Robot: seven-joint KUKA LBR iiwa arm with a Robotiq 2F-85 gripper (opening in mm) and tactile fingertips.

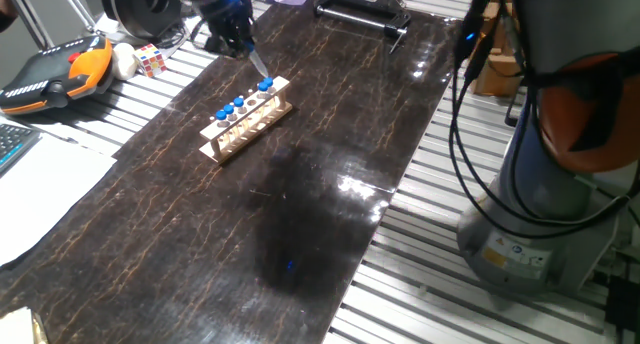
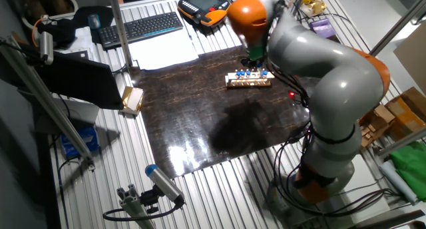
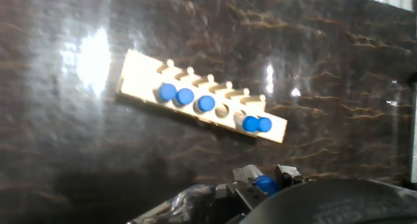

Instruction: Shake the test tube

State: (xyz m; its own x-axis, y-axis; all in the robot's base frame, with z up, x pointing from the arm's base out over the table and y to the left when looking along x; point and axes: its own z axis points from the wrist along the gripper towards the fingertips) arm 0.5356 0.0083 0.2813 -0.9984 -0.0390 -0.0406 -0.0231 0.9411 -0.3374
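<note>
A light wooden rack [image 1: 245, 121] stands on the dark table and holds several blue-capped test tubes [image 3: 206, 103], with one hole empty between them. My gripper [image 1: 245, 44] is above the rack's far end. In the hand view my gripper [image 3: 264, 185] is shut on the blue cap of one test tube [image 3: 264, 183], held well above the rack [image 3: 143, 77]. The clear tube body [image 1: 256, 64] hangs slanted below the fingers. In the other fixed view the gripper can be seen; the rack [image 2: 248, 80] shows below it.
An orange and black pendant [image 1: 60, 69], a puzzle cube [image 1: 150, 58] and papers lie left of the table. A black stand [image 1: 360, 12] is at the back. The arm's base [image 1: 540, 204] stands at the right. A keyboard [image 2: 143, 26] and a small wooden box [image 2: 132, 99] are nearby.
</note>
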